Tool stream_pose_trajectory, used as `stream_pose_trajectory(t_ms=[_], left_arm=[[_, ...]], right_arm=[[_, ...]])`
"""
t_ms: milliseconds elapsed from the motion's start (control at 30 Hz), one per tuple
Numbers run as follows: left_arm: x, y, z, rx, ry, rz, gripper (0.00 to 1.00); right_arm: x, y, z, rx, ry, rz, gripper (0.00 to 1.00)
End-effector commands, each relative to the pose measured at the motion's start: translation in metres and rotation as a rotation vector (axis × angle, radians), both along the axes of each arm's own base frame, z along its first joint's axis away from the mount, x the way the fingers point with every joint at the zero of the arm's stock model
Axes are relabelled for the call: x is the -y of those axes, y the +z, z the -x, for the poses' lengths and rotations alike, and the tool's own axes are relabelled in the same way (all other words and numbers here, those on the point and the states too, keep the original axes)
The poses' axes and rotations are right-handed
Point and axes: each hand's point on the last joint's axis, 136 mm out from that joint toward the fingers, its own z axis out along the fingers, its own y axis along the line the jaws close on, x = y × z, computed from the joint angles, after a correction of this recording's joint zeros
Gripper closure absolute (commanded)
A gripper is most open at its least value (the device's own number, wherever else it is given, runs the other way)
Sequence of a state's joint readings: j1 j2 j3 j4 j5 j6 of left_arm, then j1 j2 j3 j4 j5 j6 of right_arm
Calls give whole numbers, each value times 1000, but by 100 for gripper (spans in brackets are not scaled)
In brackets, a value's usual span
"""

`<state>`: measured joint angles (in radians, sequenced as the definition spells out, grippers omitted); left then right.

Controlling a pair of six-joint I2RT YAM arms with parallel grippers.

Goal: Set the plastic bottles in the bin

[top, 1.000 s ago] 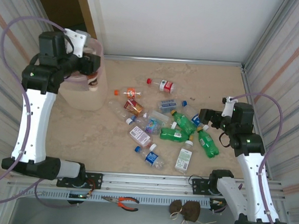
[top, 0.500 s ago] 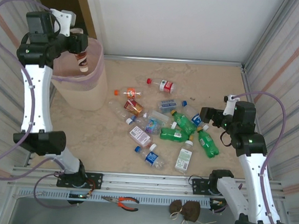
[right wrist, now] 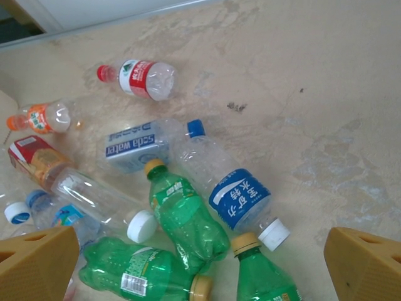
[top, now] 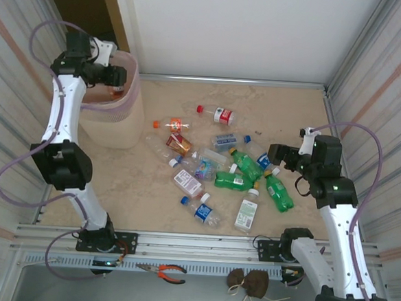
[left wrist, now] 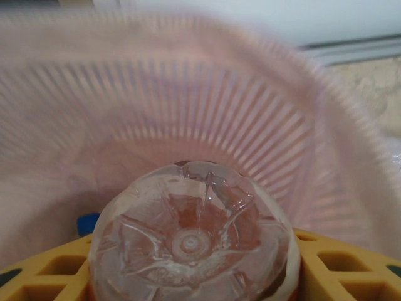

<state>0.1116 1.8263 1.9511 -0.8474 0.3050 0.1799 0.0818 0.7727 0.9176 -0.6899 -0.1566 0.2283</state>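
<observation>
My left gripper (top: 116,82) is shut on a clear plastic bottle (left wrist: 188,241) with a brownish label, held just above the mouth of the pale pink bin (top: 116,127). In the left wrist view the bottle's base faces the camera between my yellow fingers (left wrist: 341,263), with the bin's ribbed inner wall (left wrist: 188,125) behind it. My right gripper (top: 274,156) hangs open over the right end of the pile of bottles (top: 220,169). Below its jaws (right wrist: 203,263) lie a green bottle (right wrist: 188,216) and a blue-labelled clear one (right wrist: 235,191).
A red-labelled bottle (top: 220,115) and an orange-capped one (top: 175,124) lie apart, towards the back of the table. Corrugated walls close in both sides. Pliers (top: 168,272) and a brown pouch (top: 250,283) rest on the front rail.
My left arm has come down, lowering the bottle over the bin's opening. My right arm has barely moved.
</observation>
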Motion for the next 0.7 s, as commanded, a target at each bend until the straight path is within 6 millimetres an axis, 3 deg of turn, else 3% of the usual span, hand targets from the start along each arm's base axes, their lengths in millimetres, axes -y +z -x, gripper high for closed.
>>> stream_pose_trajectory(t_ms=[0, 167, 300, 467, 667], left_arm=[[0, -40, -3, -71, -9, -15, 48], [4, -99, -1, -196, -21, -43, 47], [7, -128, -3, -269, -31, -72, 42], [11, -144, -6, -314, -36, -75, 34], [12, -133, -5, -293, -36, -69, 24]], right_arm=[[-7, 9, -2, 10, 14, -31, 1], [-15, 5, -7, -13, 42, -30, 1], [-20, 1, -10, -34, 55, -24, 1], [-21, -7, -12, -77, 55, -10, 1], [-17, -33, -13, -205, 29, 20, 0]])
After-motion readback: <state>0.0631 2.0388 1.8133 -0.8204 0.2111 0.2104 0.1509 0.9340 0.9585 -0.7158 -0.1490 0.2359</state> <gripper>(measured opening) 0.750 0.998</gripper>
